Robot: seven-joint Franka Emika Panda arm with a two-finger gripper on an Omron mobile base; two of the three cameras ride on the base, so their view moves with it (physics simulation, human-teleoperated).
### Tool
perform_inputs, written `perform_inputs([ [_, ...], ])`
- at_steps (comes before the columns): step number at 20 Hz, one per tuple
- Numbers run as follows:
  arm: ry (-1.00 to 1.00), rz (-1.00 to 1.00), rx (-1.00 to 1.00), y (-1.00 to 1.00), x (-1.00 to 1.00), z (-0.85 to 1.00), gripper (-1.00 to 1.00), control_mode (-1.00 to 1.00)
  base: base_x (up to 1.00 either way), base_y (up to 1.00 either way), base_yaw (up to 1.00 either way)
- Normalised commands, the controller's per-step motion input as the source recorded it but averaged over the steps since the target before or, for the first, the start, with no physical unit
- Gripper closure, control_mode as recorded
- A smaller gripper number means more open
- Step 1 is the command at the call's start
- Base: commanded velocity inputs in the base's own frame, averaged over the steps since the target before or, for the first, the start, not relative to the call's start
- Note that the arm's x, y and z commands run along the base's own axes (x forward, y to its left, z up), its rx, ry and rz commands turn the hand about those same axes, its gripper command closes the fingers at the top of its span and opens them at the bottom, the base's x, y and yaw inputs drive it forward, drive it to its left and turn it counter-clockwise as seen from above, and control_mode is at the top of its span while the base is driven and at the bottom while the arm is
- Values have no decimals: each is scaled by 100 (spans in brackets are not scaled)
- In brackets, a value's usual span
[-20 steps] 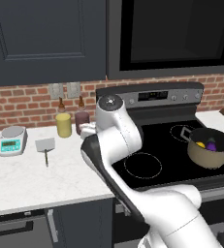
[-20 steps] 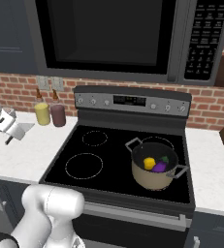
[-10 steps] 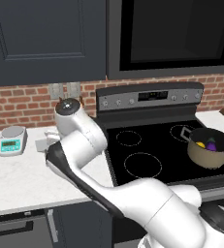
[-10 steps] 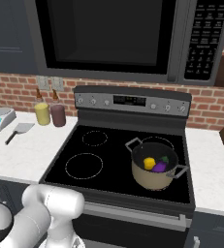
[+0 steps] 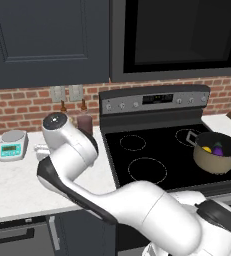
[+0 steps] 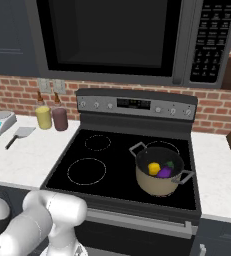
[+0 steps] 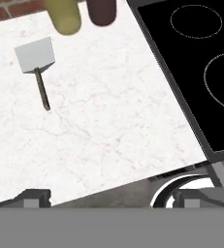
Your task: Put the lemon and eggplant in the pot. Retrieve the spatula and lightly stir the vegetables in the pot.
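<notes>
— Claw first: how is it?
— Wide open, with nothing in it. Its two dark tips poke up over the white counter.
— What is closest to it?
— Bare counter. Past that lies the spatula, flat, blade at the far end, thin handle pointing back.
— And behind that?
— A pale yellow jar and a dark red jar, side by side by the brick wall.
— Where are the lemon and eggplant?
— Inside the pot, on the stove's right side. The lemon and eggplant touch each other.
</notes>
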Motion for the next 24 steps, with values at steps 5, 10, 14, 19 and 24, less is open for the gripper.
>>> perform_inputs([
  [5,0,6,1,3,26,-35,-100,-100,0,0,0],
  [10,0,7,2,9,39,-25,-100,-100,0,0,0],
  [14,0,7,0,23,41,-26,-100,-100,0,0,0],
  [19,0,5,0,39,33,-26,-100,-100,0,0,0],
  [24,-1,4,-1,35,23,-26,-100,-100,0,0,0],
])
